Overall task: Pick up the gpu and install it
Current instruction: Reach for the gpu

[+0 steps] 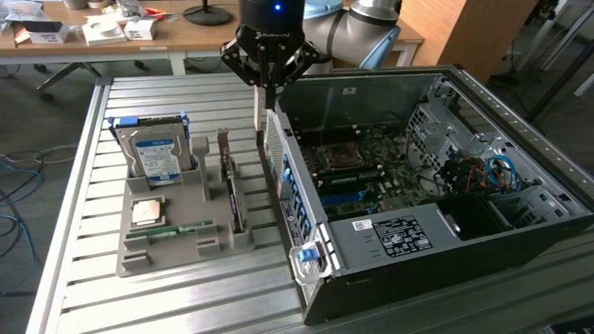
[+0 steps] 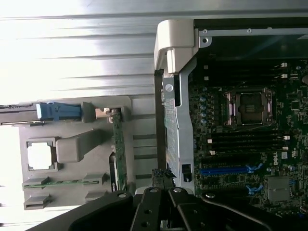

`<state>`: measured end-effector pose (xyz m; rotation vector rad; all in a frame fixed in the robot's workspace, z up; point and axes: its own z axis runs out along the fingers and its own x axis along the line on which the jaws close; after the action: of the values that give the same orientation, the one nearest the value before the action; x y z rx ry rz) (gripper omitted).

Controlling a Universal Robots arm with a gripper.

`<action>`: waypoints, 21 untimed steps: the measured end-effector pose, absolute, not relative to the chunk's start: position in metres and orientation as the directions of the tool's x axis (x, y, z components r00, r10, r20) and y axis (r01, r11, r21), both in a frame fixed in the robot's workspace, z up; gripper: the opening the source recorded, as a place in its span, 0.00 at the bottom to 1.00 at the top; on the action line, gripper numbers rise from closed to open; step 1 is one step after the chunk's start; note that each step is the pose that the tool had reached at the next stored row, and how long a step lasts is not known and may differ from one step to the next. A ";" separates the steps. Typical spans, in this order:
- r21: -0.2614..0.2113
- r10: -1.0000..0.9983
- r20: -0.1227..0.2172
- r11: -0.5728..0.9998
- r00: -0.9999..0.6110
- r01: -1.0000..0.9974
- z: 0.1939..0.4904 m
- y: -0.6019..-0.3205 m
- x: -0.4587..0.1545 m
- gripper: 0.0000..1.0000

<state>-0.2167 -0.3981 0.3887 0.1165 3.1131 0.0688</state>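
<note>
Slatted metal table (image 1: 158,90), cluttered wooden desk (image 1: 186,36) behind, grey floor (image 1: 37,118) with loose cables (image 1: 19,163), wooden panel (image 1: 474,31)

The end effector (image 1: 269,83) is black with white lettering (image 1: 275,35) and a blue light (image 1: 275,7), the arm (image 1: 371,24) silver-grey.

The grey moulded holder tray (image 1: 139,261) lies on the slatted metal table (image 1: 186,299), at the exterior view's left of the open black computer case (image 1: 418,278). The thin brownish gpu card (image 1: 258,115) stands upright in the tray's right side, and the black gripper (image 1: 266,85) is empty. The blue-labelled silver hard drive (image 1: 156,156) stands in the tray's far end.
</note>
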 end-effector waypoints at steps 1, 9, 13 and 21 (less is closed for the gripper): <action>0.045 0.075 -0.024 0.996 -0.997 0.074 0.389 -0.398 -0.217 0.11; 0.045 0.075 -0.024 0.996 -0.997 0.074 0.388 -0.398 -0.231 0.11; 0.045 0.075 -0.024 0.996 -0.997 0.074 0.388 -0.398 -0.241 0.11; 0.045 0.075 -0.024 0.996 -0.997 0.074 0.386 -0.398 -0.254 0.11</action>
<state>-0.2542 -0.3979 0.3865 0.1168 3.1131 0.0690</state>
